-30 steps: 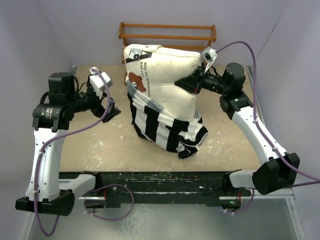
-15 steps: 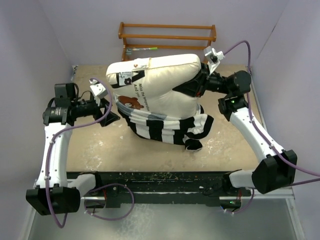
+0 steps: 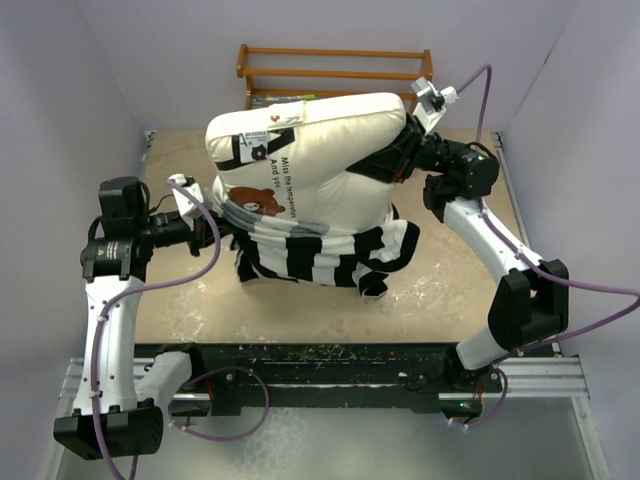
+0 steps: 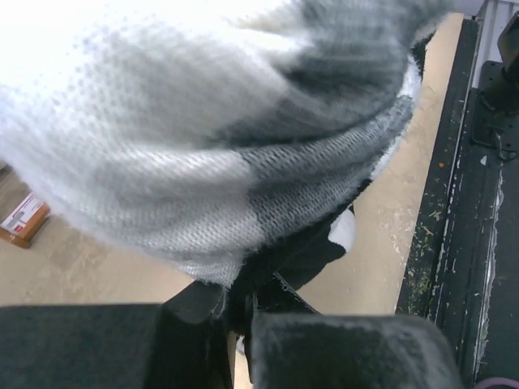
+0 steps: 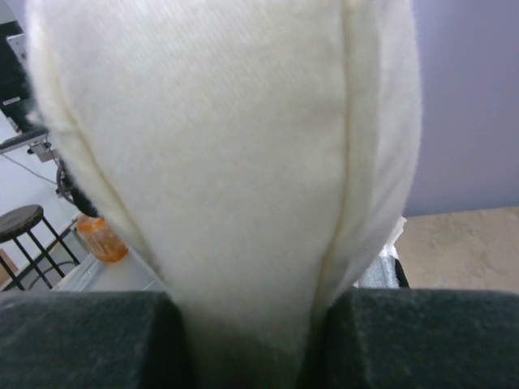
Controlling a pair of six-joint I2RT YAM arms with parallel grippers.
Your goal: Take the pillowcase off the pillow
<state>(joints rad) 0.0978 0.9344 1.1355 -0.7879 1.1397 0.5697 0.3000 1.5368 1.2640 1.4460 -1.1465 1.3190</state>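
Observation:
The cream pillow [image 3: 320, 150] with its bear print is held up off the table, tilted, its upper part bare. My right gripper [image 3: 385, 165] is shut on the pillow's right edge; the right wrist view shows cream fabric [image 5: 243, 162] pinched between the fingers [image 5: 405, 336]. The black-and-white striped pillowcase [image 3: 320, 250] hangs bunched around the pillow's lower end. My left gripper [image 3: 232, 228] is at its left edge, shut on a fold of the pillowcase [image 4: 268, 170]; in the left wrist view the jaws nearly meet on dark cloth.
A wooden rack [image 3: 335, 70] stands at the back against the wall. The tan table top [image 3: 200, 300] shows in front of and beside the pillow. The black front rail [image 3: 320, 360] runs along the near edge.
The right arm lifted and swung the pillow up and leftward. The left gripper moved a little lower and closed on the pillowcase's left edge.

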